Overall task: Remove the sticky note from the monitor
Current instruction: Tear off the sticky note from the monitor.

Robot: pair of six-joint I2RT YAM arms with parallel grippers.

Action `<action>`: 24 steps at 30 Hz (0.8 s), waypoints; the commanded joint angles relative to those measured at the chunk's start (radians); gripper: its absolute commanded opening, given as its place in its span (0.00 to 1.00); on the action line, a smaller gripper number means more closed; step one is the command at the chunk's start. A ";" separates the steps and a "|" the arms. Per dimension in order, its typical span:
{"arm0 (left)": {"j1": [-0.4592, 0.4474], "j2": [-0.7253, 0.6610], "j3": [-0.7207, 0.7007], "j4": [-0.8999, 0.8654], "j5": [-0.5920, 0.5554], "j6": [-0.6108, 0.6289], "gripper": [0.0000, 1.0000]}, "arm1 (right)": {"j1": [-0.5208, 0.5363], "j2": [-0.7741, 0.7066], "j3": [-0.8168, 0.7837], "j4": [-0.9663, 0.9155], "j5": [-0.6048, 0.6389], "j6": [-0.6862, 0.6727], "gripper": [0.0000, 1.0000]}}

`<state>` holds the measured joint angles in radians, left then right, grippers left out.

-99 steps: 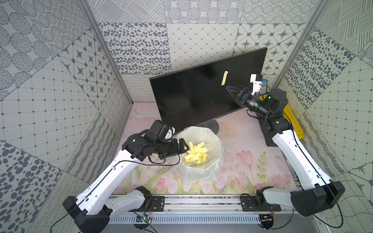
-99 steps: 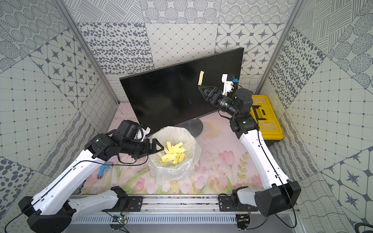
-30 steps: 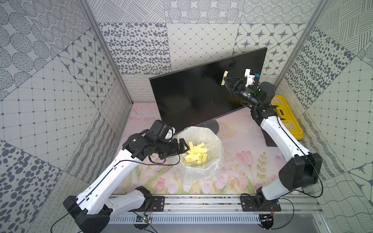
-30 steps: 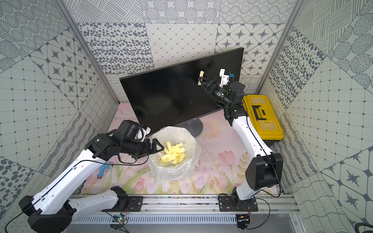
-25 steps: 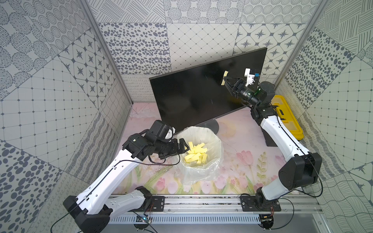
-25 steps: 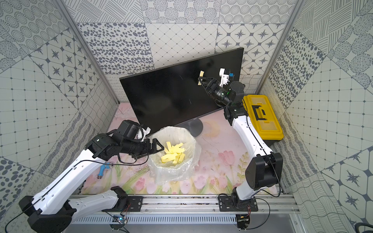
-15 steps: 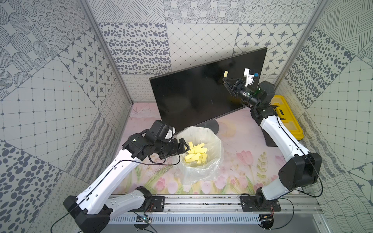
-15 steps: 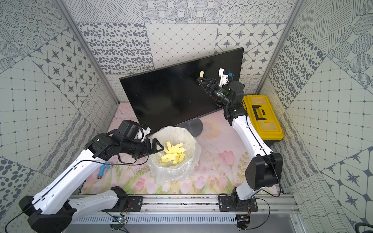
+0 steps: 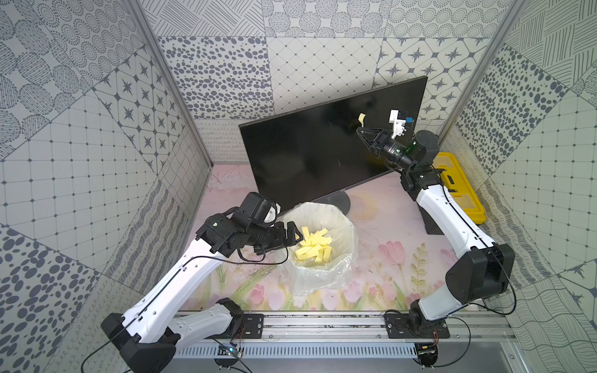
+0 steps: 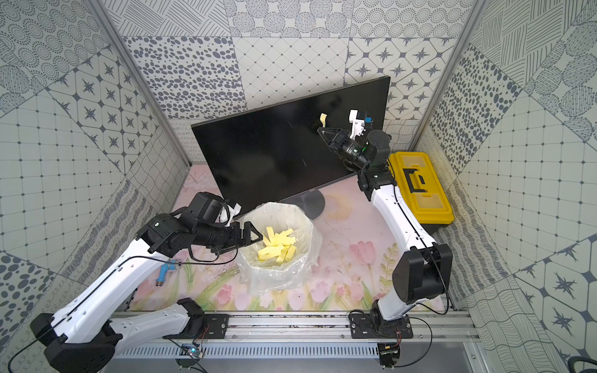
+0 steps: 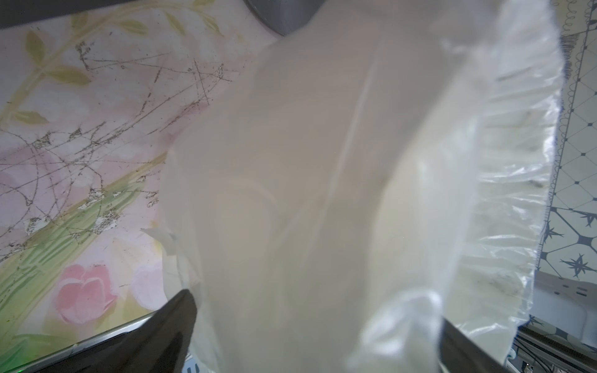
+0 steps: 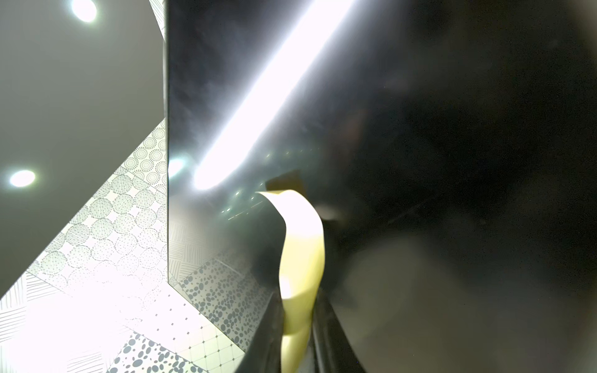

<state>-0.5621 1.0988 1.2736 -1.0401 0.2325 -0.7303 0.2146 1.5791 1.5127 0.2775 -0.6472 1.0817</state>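
Tiled booth, floral worktop (image 9: 387, 232). Just closed right pincer (image 9: 358, 129), wide 1 second ago, onto sticky note (image 12: 303, 245); peeling from monitor (image 9: 307, 155) next. Left pincer (image 9: 295, 233) spread wide by bag (image 9: 323, 277).

monitor (image 9: 307, 155): black, upright | sticky note (image 12: 300, 258): yellow, curled, far end touching screen

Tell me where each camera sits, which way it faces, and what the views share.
Top views: mounted high at the front, looking down at the monitor and plastic bag; the left arm and right arm show whole.
Left wrist: on the left arm, close against the plastic bag; the open left gripper edges the frame.
Right wrist: on the right arm, looking up along the screen; the right gripper pinches the sticky note.
Shared: both top views and the right wrist show that note on the monitor.
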 commanded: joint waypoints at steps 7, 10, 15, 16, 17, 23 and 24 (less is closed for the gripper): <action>-0.012 0.000 -0.011 0.020 -0.001 0.014 0.99 | -0.001 -0.041 0.015 -0.021 -0.012 -0.050 0.00; -0.012 0.000 -0.011 0.022 -0.001 0.012 0.99 | -0.001 -0.063 -0.003 -0.029 -0.015 -0.056 0.00; -0.012 0.003 -0.010 0.023 0.002 0.014 0.99 | -0.001 -0.129 -0.038 -0.052 -0.015 -0.075 0.00; -0.012 0.005 -0.008 0.022 0.002 0.014 0.99 | -0.001 -0.141 -0.043 -0.058 -0.018 -0.080 0.00; -0.012 0.005 -0.008 0.021 0.002 0.015 0.99 | -0.001 -0.151 -0.046 -0.069 -0.023 -0.085 0.00; -0.012 0.001 -0.008 0.020 0.004 0.016 0.99 | 0.010 -0.210 -0.077 -0.103 -0.058 -0.090 0.00; -0.010 0.002 -0.007 0.020 0.004 0.014 0.99 | 0.018 -0.221 -0.083 -0.115 -0.062 -0.097 0.00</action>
<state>-0.5621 1.0988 1.2732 -1.0397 0.2325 -0.7300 0.2199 1.3903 1.4521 0.1761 -0.6811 1.0115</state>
